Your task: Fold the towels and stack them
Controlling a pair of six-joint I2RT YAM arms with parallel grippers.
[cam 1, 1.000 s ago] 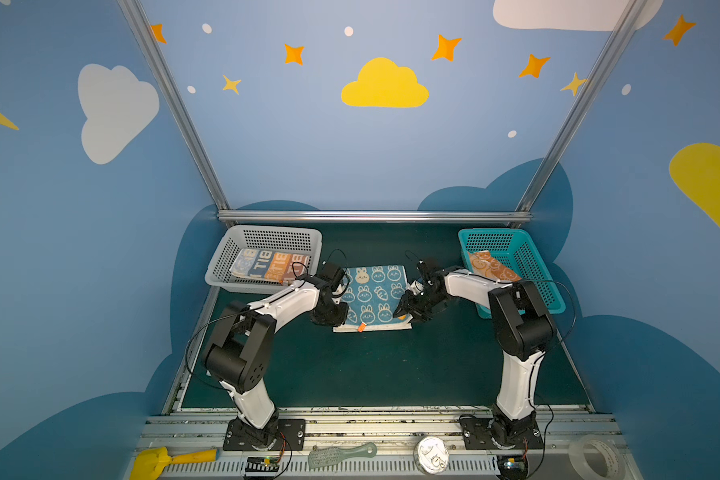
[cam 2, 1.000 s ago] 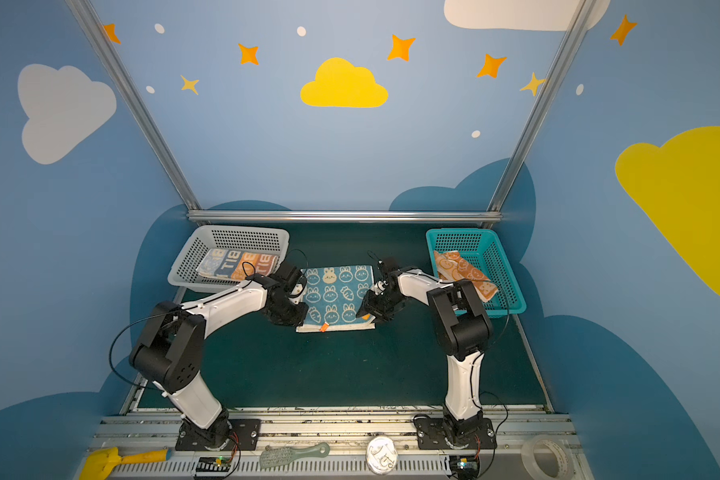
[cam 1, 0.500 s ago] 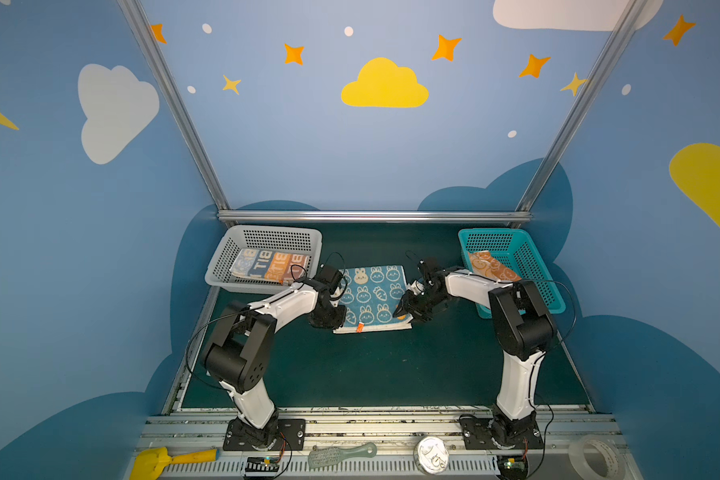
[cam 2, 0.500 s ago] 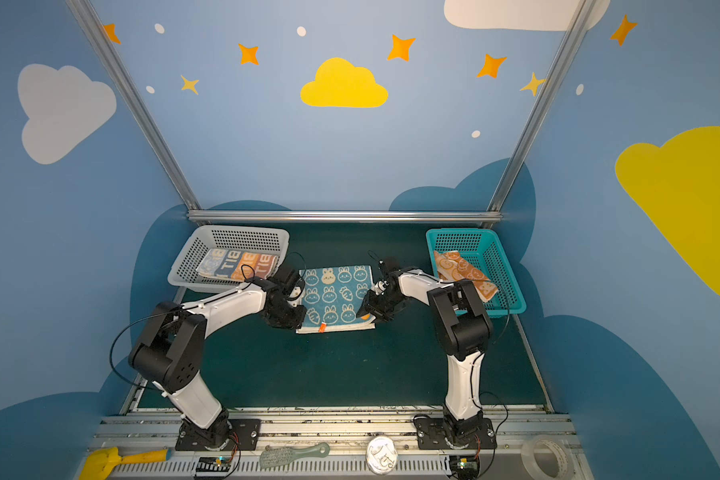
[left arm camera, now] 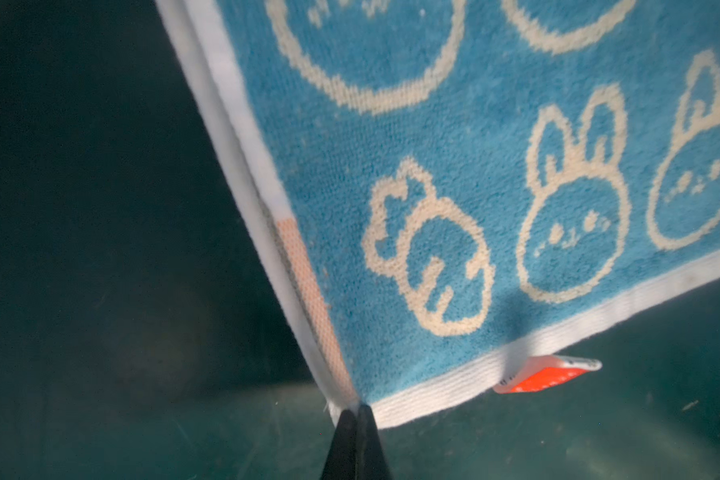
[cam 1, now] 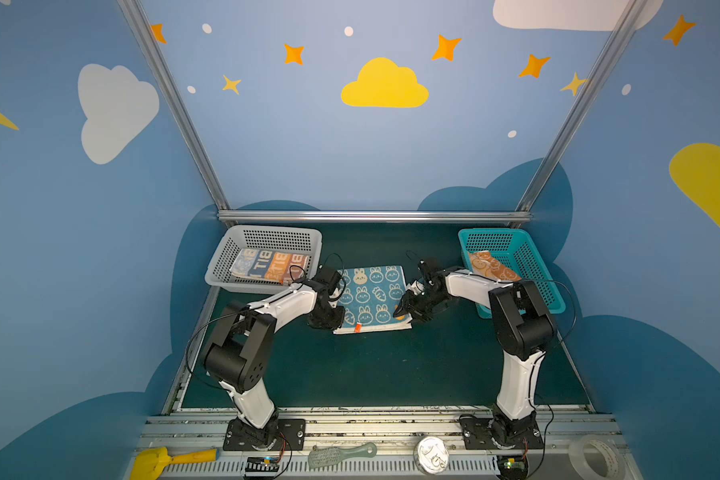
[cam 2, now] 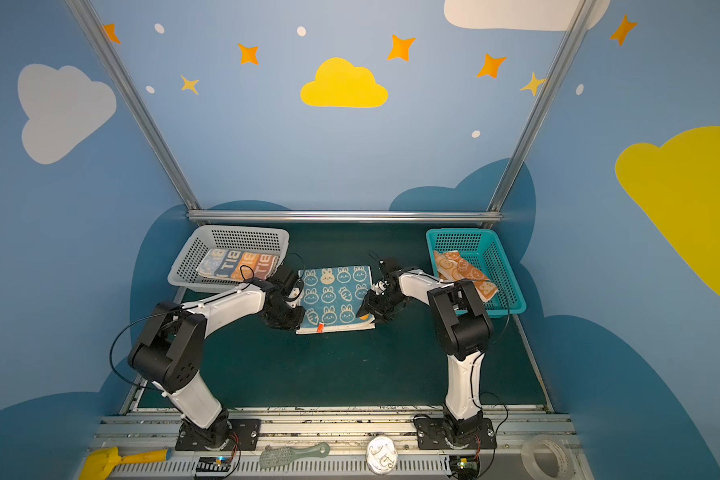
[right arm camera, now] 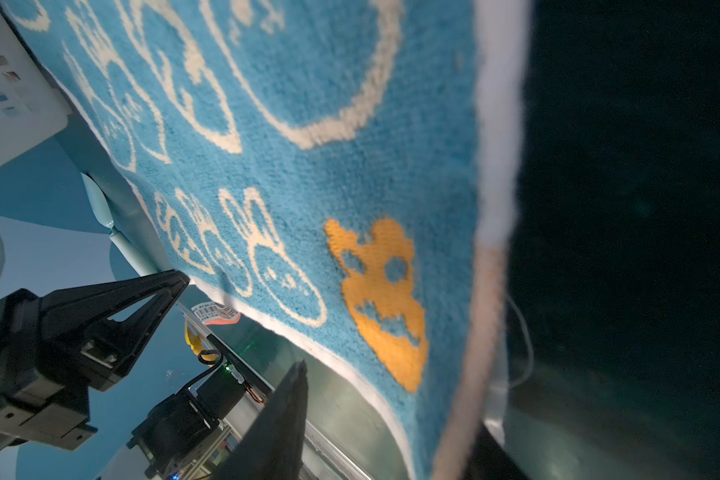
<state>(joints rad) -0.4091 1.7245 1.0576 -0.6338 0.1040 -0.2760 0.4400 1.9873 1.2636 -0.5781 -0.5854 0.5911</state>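
Green mat [cam 1: 371, 365] covers the table, inside blue walls painted with clouds and stars. At its middle lies the blue towel [cam 1: 371, 295], doubled, with two white hems showing along its left edge and an orange tag [cam 1: 357, 328] poking from its near edge. The left gripper [left arm camera: 355, 415] is pinched tight on the towel's near-left corner. The right gripper [cam 1: 402, 311] sits at its near-right corner, jaws partly apart astride the hem, one finger clear of the cloth. Left of the blue towel, a grey basket [cam 1: 267, 232] holds the striped towel [cam 1: 269, 266]; right of it, a teal basket [cam 1: 528, 257] holds the orange towel [cam 1: 491, 266].
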